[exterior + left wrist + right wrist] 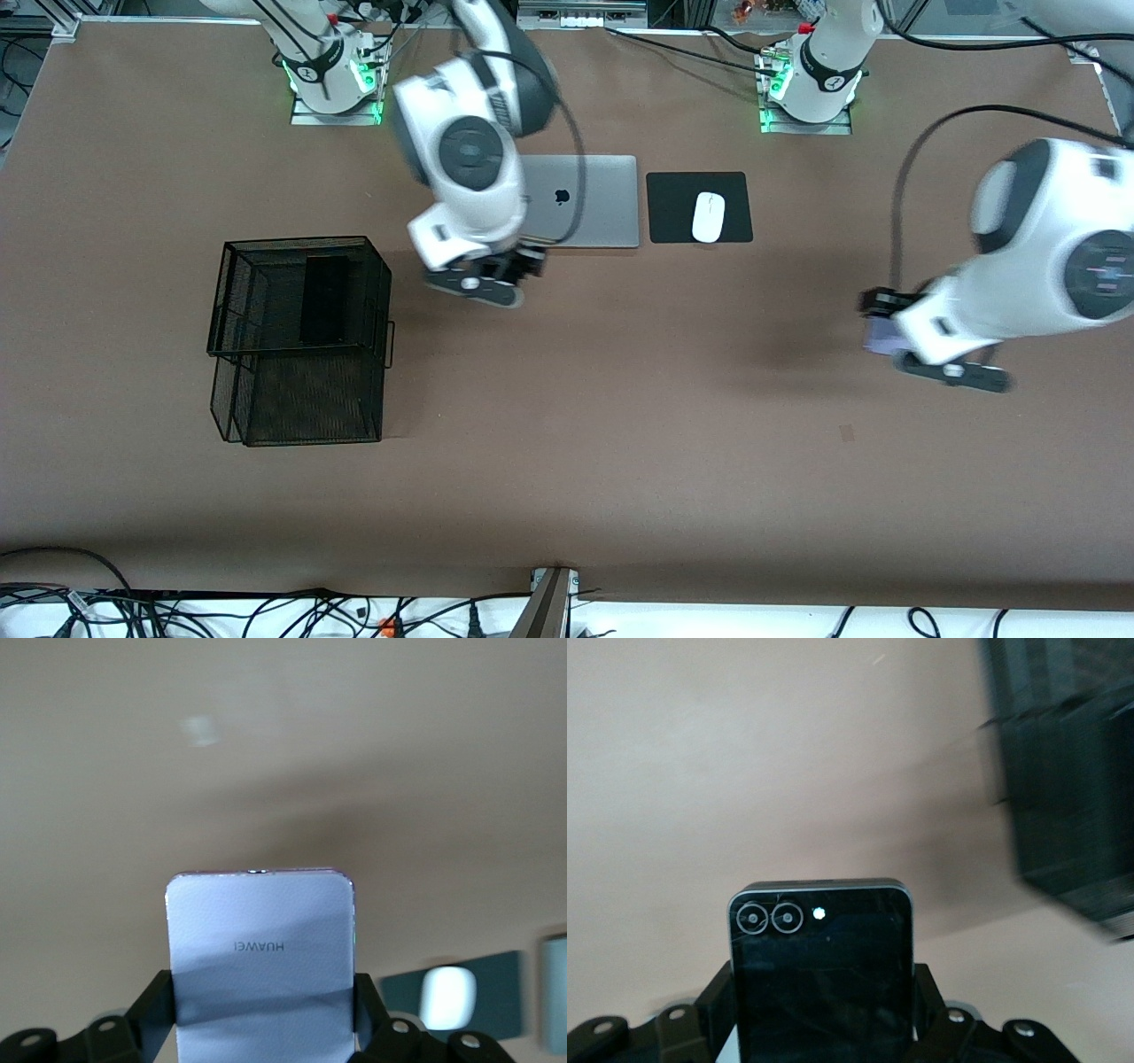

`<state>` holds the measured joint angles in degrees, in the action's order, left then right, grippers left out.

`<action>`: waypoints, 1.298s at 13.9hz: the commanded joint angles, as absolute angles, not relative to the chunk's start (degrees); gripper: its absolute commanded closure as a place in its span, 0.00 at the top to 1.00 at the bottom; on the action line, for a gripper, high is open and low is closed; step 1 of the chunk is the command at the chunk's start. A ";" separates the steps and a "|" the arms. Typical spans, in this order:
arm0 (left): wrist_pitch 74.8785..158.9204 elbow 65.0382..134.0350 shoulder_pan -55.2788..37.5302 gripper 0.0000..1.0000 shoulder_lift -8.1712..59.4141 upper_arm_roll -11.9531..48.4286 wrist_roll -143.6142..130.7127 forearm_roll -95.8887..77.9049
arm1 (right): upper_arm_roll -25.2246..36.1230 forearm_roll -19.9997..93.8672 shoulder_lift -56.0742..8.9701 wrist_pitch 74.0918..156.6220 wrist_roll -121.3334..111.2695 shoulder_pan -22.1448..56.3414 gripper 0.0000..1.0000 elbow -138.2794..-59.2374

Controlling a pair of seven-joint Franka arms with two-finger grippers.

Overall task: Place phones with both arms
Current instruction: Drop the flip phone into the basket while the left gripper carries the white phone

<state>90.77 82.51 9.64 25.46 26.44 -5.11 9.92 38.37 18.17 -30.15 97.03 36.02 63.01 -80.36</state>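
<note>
Carry step under way: right gripper (824, 1014) jaws clenched on small squarish black phone (822, 970), left gripper (263, 1014) on pale lavender squarish phone (260, 961), both over the table, black wire-mesh basket (301, 341) likely next.

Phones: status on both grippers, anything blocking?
Left gripper shut on lavender Huawei phone, over bare table. Right gripper shut on black phone, beside the mesh basket. Long black phone already in basket. No obstruction.

The lavender phone (877, 338) is mostly tucked under the left arm, and the mesh rack (1063, 771) is just a dark smear, cut off at the edge.
</note>
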 commanded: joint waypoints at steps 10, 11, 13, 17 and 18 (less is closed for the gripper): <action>116.43 82.44 -21.25 0.11 42.18 25.23 -41.54 7.38 | 64.95 18.19 -20.30 108.61 -14.32 62.32 0.12 -110.37; 118.46 82.44 -22.49 0.11 43.41 24.96 -43.40 7.38 | 64.86 18.37 -21.09 110.46 -15.63 61.18 0.12 -111.52; 123.11 83.57 -25.65 0.11 45.61 23.74 -47.53 9.74 | 64.69 18.63 -22.85 111.62 -17.05 59.86 0.14 -112.50; 129.64 84.11 -28.65 0.11 48.95 22.59 -53.61 13.00 | 62.41 21.88 -27.76 111.53 -17.14 56.61 0.33 -111.97; 129.73 84.11 -28.91 0.11 49.56 22.59 -53.96 13.88 | 61.97 22.67 -28.38 111.53 -17.14 56.43 0.33 -111.80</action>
